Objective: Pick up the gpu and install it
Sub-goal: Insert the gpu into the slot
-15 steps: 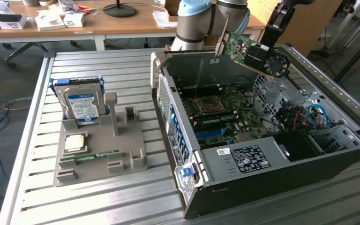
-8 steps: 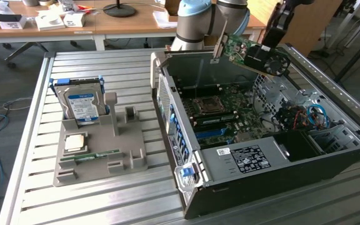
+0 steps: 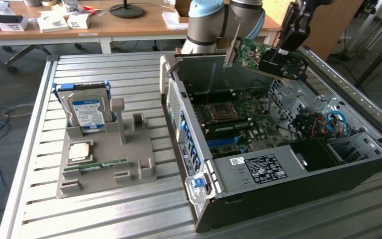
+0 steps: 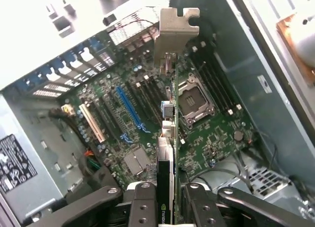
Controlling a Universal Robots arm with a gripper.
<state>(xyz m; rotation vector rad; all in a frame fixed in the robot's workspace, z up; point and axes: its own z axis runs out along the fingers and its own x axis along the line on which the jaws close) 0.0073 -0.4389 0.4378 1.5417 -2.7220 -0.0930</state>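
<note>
My claw grips one gpu, NVIDIA lettering on its edge, above the far end of one open computer case. At the exterior view's left, one tray carries one hard drive and one memory stick.

— What is your work resting on?
— You have a slatted metal table, its ribs running across the exterior view.
— And what lies straight on it?
— Two things. Toward the exterior view's left you have a grey holder. Toward the right is a case, lying flat with its open side up. They sit just beside each other, with a thin strip of slats between them.
</note>
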